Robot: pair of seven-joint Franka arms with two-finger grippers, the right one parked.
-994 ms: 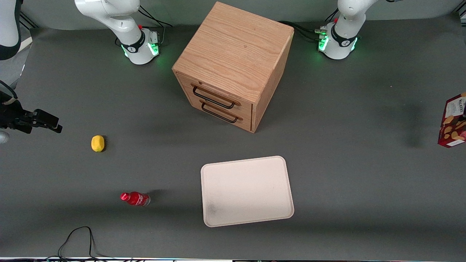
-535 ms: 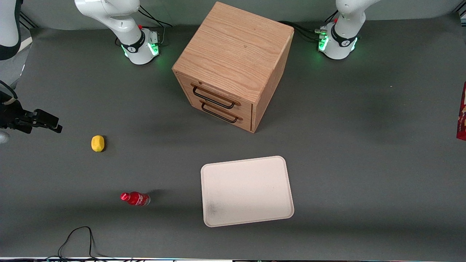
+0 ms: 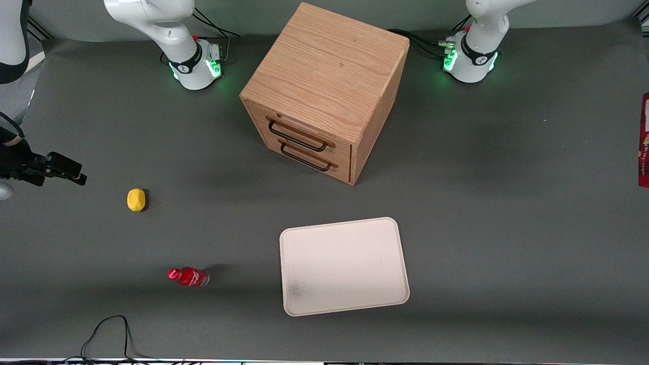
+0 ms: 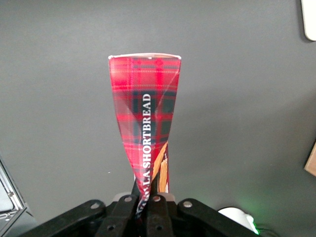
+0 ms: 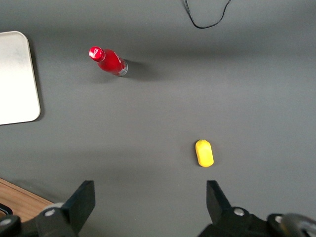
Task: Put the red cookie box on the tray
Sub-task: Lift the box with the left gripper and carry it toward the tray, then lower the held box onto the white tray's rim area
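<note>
The pincer (image 4: 146,201) clamps one end of the box (image 4: 146,123), held above the bare tabletop (image 3: 507,228) at the working arm's end; from the tray (image 3: 344,266), well apart, the box (image 3: 644,142) lies toward two o'clock

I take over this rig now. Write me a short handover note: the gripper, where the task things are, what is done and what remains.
Gripper: shut on the red cookie box, held lifted above bare table at the working arm's end; the front view shows only a sliver of the box at its edge.
Tray: flat on the table, nearer to the front camera than the wooden cabinet, nothing on it.
Done: box picked up.
Left: carry the box over the tray, lower it, release.
A red bottle and a yellow object lie toward the parked arm's end, out of the way.
</note>
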